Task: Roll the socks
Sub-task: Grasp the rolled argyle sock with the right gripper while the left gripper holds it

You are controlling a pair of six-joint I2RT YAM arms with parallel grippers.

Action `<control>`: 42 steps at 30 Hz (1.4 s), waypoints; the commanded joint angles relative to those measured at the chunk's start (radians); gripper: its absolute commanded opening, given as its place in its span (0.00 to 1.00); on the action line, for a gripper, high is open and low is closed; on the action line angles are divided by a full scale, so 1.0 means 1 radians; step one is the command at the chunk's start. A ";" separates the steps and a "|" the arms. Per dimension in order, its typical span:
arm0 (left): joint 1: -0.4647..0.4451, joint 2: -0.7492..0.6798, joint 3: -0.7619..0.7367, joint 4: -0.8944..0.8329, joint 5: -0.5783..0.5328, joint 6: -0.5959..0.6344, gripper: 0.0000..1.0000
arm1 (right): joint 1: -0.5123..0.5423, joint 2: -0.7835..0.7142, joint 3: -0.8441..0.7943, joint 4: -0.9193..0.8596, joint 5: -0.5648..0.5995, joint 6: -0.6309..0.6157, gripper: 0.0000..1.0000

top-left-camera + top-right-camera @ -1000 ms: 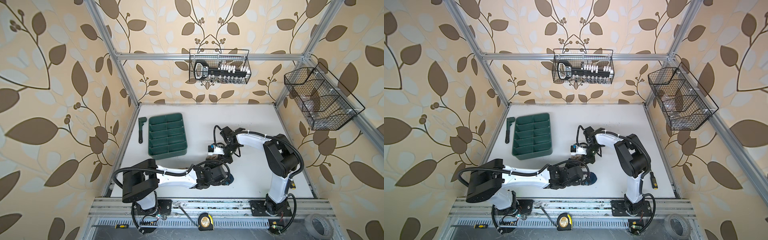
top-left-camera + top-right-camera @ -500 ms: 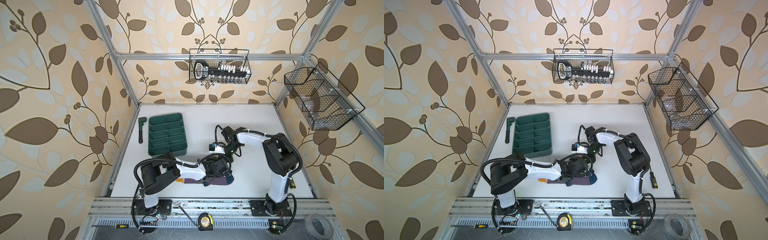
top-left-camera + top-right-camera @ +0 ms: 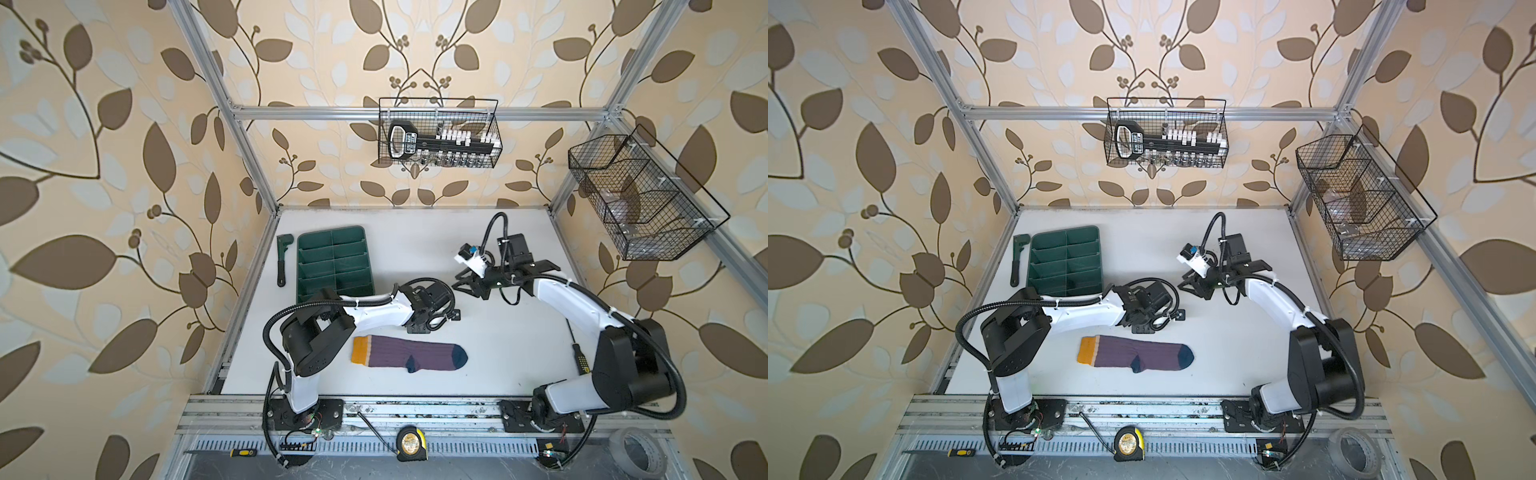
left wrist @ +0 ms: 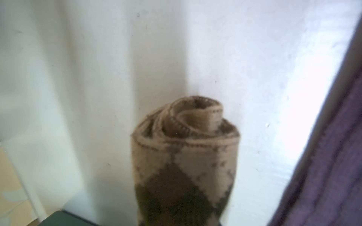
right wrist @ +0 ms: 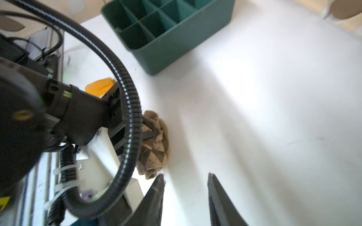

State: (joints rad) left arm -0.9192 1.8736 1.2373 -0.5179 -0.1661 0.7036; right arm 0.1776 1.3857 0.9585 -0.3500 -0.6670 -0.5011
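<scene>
white table [image 3: 498,374], green tray [image 5: 176,43], left claw [image 5: 149,135] clamping rolled beige sock [image 4: 186,156], right claw [image 5: 185,176] apart

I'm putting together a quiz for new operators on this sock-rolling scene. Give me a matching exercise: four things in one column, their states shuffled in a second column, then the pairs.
Column 1
1. purple sock
2. beige argyle sock
3. right pincer
4. green tray

Column 2
A. open, holding nothing
B. rolled up, gripped by the left pincer
C. lying flat, unrolled
D. compartments empty

Pairs: 1-C, 2-B, 3-A, 4-D
</scene>
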 commanded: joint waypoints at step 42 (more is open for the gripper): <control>0.194 0.414 0.436 -0.577 0.505 -0.120 0.01 | 0.594 0.223 -0.258 0.546 0.816 -0.537 0.63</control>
State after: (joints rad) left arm -0.7097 2.1948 1.7229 -1.0344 0.3450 0.5747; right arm 0.7773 1.5738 0.6582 0.1524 0.1936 -1.0153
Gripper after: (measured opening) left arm 0.174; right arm 0.632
